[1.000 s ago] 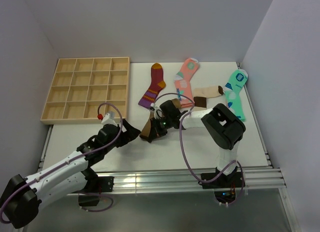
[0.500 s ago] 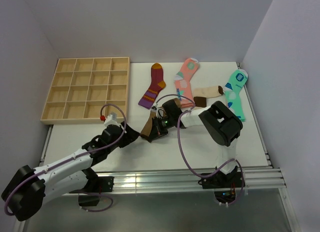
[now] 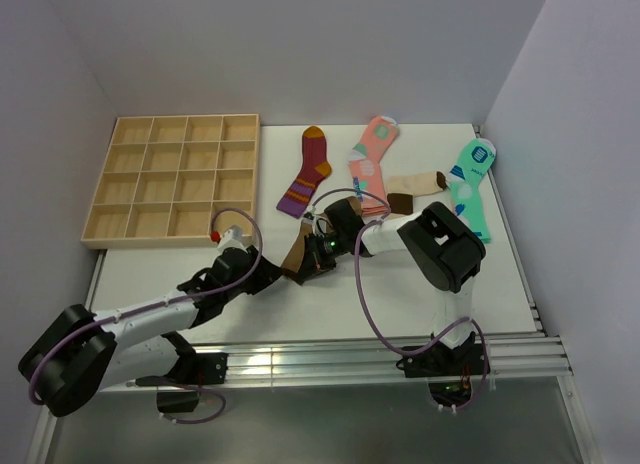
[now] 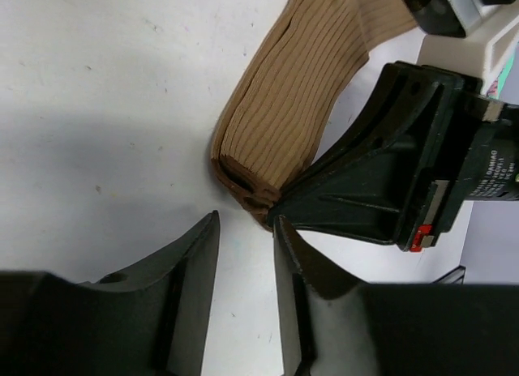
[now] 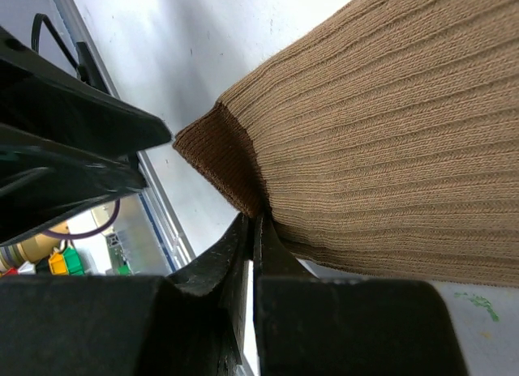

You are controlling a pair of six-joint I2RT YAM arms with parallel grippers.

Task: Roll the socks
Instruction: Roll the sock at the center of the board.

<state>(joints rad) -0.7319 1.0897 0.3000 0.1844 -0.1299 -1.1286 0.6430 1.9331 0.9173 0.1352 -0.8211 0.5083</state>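
The plain brown ribbed sock (image 3: 296,252) lies folded on the white table, its darker cuff end (image 4: 243,177) toward my left arm. My right gripper (image 5: 255,220) is shut on the sock's edge beside the dark cuff (image 5: 223,153). My left gripper (image 4: 246,220) sits just short of that cuff end, jaws a narrow gap apart with only bare table between them. One left fingertip (image 4: 280,226) nearly touches the right gripper's black finger (image 4: 381,177). The beige sock with dark toe and band (image 3: 415,187) lies further back, beside the pink sock.
A wooden compartment tray (image 3: 175,179) stands at the back left. A maroon striped sock (image 3: 308,172), a pink patterned sock (image 3: 370,159) and a mint-green sock (image 3: 470,184) lie along the back. The metal rail (image 3: 330,349) marks the table's near edge.
My left gripper has slid right up to the brown sock's cuff end, and its jaws have narrowed. The right gripper has kept its hold in place.
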